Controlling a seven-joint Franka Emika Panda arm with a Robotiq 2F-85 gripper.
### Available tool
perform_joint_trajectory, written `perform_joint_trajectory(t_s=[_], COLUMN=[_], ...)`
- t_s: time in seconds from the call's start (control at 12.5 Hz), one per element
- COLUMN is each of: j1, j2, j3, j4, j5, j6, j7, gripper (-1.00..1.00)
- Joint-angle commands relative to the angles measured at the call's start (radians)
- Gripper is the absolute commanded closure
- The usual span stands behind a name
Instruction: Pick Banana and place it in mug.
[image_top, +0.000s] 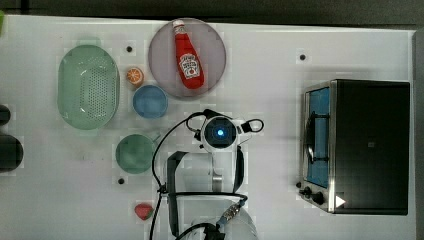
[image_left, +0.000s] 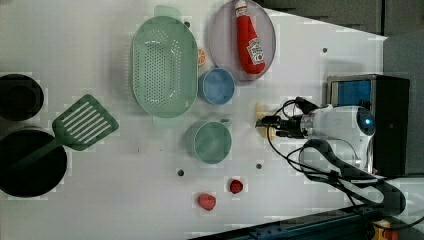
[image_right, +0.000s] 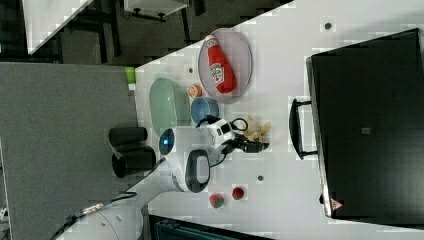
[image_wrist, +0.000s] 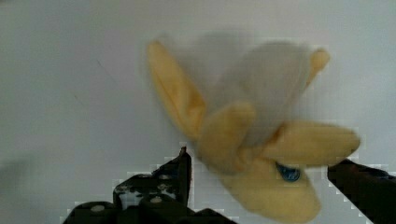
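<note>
Black metal fingers of the gripper (image_wrist: 261, 177) stand spread wide, one on either side of the soft, pale yellow, half-peeled plush banana (image_wrist: 254, 154) low in the wrist view; nothing is pinched yet, and whether either finger touches the peel cannot be told. The wide spread suits the banana's splayed peel flaps, which a narrower opening would snag.

In the left view the gripper (image_left: 267, 123) reaches to the left from the white arm at centre right, its tips over the banana (image_left: 261, 113), which lies on the white table (image_left: 75, 200). In the right view the banana (image_right: 256, 131) lies just right of centre, beside the dark gripper (image_right: 252, 146).

The round teal-green mug (image_left: 209, 142) with a short stub handle stands upright and open, near the banana on the left view's left, so the carry should be short (a lift over the rim, then a release). In the top view the mug (image_top: 136, 153) sits left of centre, below the round blue bowl (image_top: 150, 101).

Further out, at the upper centre of the top view, a red ketchup bottle (image_top: 187, 56) lies on a grey round plate (image_top: 161, 60); a pale-green perforated colander (image_top: 88, 86) occupies the upper left.

The step in hand appears to be the approach before grasping.
</note>
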Motion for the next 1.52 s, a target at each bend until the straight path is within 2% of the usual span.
perform_joint_trajectory(t_s=[0.08,0.16,0.56,0.88,1.12,1.52], j1=[0.004,0.004,0.003,0.003,-0.002,-0.015], j2=[-0.010,-0.010,-0.011,-0.033,-0.129,-0.383], j3=[-0.006,-0.004,-0.003,-0.001,-0.008,-0.024], j4=[0.011,0.009,0.007,0.007,0.014,0.129], j5=[0.012,0.012,0.012,0.013,0.015,0.015], j6=[0.037,0.041,0.053,0.052,0.001,-0.484], j7=[-0.031,-0.031,-0.031,-0.031,-0.030,-0.029], gripper=[-1.00,-0.92,0.25,0.28,0.28,0.28])
